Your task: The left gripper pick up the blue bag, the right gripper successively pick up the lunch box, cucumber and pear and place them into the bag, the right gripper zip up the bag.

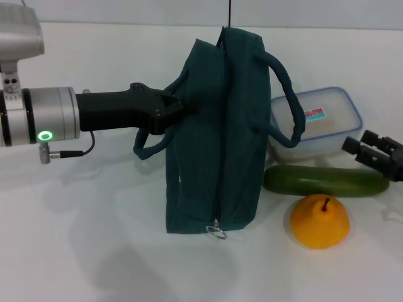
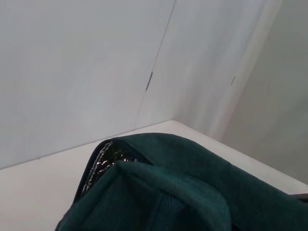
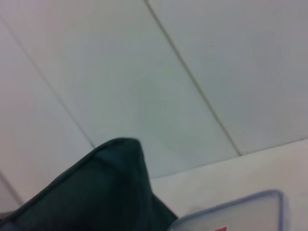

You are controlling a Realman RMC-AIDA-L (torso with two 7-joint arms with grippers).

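Note:
The blue bag (image 1: 214, 138) stands upright on the white table, its zipper pull (image 1: 216, 231) low at the front. My left gripper (image 1: 178, 108) is shut on the bag's upper left side by a handle. The bag also shows in the left wrist view (image 2: 192, 187), with foil lining (image 2: 103, 161) at its mouth, and in the right wrist view (image 3: 96, 192). To the bag's right lie the lunch box (image 1: 327, 123), the cucumber (image 1: 327, 180) and the pear (image 1: 319, 221). My right gripper (image 1: 365, 146) is open, just right of the lunch box and above the cucumber's end.
The white table (image 1: 94, 251) runs back to a white wall (image 1: 94, 12). One bag handle (image 1: 286, 100) hangs over the lunch box's left edge. The lunch box's blue rim shows in the right wrist view (image 3: 231, 214).

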